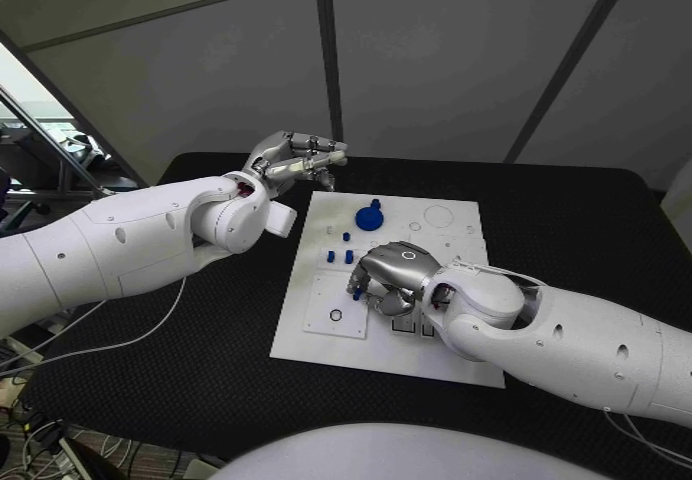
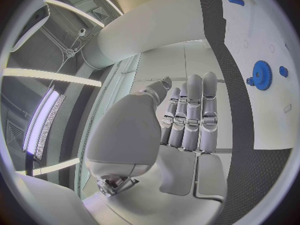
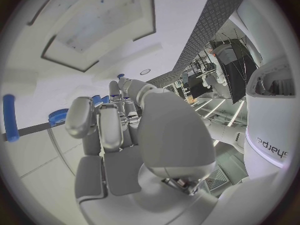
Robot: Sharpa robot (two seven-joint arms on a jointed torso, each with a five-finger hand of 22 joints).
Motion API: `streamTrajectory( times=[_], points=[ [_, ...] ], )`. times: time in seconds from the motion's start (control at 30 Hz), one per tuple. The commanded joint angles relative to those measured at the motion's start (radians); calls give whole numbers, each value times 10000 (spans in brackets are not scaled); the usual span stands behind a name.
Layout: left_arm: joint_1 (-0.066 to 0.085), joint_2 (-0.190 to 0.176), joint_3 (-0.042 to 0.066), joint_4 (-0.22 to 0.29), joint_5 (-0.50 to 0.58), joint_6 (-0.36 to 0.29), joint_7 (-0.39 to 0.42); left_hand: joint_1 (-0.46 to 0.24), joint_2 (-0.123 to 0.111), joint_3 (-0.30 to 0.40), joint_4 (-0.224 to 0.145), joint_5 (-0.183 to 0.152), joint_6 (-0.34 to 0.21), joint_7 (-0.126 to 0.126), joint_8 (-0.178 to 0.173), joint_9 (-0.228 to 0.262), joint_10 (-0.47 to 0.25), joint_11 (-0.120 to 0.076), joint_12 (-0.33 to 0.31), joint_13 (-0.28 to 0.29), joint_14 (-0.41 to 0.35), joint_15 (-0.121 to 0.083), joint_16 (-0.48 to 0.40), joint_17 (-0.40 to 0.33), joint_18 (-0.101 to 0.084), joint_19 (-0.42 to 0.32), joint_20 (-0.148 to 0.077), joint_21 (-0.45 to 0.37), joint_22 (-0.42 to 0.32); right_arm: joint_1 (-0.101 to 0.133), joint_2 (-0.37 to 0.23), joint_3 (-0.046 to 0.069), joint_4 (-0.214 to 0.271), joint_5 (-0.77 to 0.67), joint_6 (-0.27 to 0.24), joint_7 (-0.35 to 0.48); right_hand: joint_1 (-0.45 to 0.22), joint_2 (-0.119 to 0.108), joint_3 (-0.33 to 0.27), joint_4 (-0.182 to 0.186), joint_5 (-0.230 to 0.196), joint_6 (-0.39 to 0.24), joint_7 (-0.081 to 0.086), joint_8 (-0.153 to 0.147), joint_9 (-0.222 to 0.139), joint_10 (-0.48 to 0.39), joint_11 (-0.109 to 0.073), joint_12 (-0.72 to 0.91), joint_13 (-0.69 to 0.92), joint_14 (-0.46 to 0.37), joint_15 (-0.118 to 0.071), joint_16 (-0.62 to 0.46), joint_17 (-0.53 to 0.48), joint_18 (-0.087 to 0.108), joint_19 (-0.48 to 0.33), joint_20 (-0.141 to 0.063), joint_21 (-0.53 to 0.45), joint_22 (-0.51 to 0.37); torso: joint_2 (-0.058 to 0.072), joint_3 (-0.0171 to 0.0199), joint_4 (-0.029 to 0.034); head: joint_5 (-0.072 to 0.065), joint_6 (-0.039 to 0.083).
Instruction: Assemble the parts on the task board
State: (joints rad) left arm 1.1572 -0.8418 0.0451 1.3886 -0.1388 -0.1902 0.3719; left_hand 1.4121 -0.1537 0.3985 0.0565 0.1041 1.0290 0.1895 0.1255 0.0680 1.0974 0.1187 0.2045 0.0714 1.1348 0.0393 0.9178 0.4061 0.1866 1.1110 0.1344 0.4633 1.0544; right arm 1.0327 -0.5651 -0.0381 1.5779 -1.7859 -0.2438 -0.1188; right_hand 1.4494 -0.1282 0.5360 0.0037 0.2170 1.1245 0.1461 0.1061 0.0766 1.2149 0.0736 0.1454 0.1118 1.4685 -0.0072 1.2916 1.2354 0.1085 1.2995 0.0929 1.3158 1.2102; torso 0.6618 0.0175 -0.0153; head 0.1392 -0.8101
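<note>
A white rectangular task board point(image 1: 433, 345) lies in the middle of a black table point(image 1: 173, 380), seen from above. Near the board's far end sits a blue gear point(image 1: 371, 216) with a small blue gear beside it, its toothed rim plain in the left wrist view. Just nearer than the gear stand a few small blue pegs point(image 1: 340, 257), close together, upright in the board. The right hand point(image 1: 392, 282) is lowered over the middle of the board with its fingers curled down toward the surface; a bit of blue shows at its fingertips, but whether it pinches a part or only touches one cannot be told. The right wrist view also shows a blue bar point(image 3: 9, 118) standing upright on the board beside this hand. The left hand point(image 1: 296, 160) is raised off the board's far left corner, its fingers held straight and close together, holding nothing and touching nothing. The parts look like small, hard plastic pieces, probably very light, stiff and smooth, so likely to slip or tip under a sideways push. The gear seems best taken across its toothed rim; the pegs call for a fine fingertip pinch from above, near the top.
</note>
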Motion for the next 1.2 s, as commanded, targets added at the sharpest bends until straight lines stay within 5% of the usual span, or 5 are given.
streamTrajectory(
  times=[0.03,0.33,0.63,1.2],
  points=[
    [19,-2,8,-5,51,101,-2,-5,75,-48,9,-3,-31,10,13,-10,-74,9,33,-7,-69,-15,-47,-13,-48,-66,8,-38,-13,6,10,-1,4,-147,193,46,-101,-8,-4,-19,-21,59,3,-11,9,72,-5,-38,-10,494,-21,48,15,-200,47,41,55,9,2,1,-4,11,-10],
    [19,2,8,-14,51,122,-34,2,81,-53,3,-1,-39,13,13,-10,-84,10,40,-7,-71,-14,-50,-20,-48,-65,9,-47,-21,4,92,-4,-24,-338,442,-158,-342,-37,-163,7,11,-61,34,-112,-18,-59,30,-161,-54,484,13,71,-3,-191,-2,72,17,-30,7,-3,-4,18,-11],
    [19,6,8,-18,51,145,-54,2,81,-53,3,-1,-39,13,13,-10,-84,10,40,-7,-71,-14,-50,-20,-48,-65,9,-47,-21,3,154,-45,-62,-369,344,-221,-818,-273,-440,110,165,-803,261,-448,-114,-1310,384,-734,-417,377,301,-56,-239,-38,-558,323,-547,-731,2,-4,-1,15,-20],
    [17,-19,7,-38,51,167,-90,2,81,-53,3,-1,-39,13,13,-10,-84,10,40,-7,-71,-14,-50,-20,-48,-65,9,-47,-21,-57,-441,-50,558,-223,-1527,-35,-872,-320,-556,74,220,-1035,289,-441,-108,-1628,439,-697,-463,344,349,-60,-293,-14,-601,388,-635,-820,-11,13,-17,7,44]
  ],
)
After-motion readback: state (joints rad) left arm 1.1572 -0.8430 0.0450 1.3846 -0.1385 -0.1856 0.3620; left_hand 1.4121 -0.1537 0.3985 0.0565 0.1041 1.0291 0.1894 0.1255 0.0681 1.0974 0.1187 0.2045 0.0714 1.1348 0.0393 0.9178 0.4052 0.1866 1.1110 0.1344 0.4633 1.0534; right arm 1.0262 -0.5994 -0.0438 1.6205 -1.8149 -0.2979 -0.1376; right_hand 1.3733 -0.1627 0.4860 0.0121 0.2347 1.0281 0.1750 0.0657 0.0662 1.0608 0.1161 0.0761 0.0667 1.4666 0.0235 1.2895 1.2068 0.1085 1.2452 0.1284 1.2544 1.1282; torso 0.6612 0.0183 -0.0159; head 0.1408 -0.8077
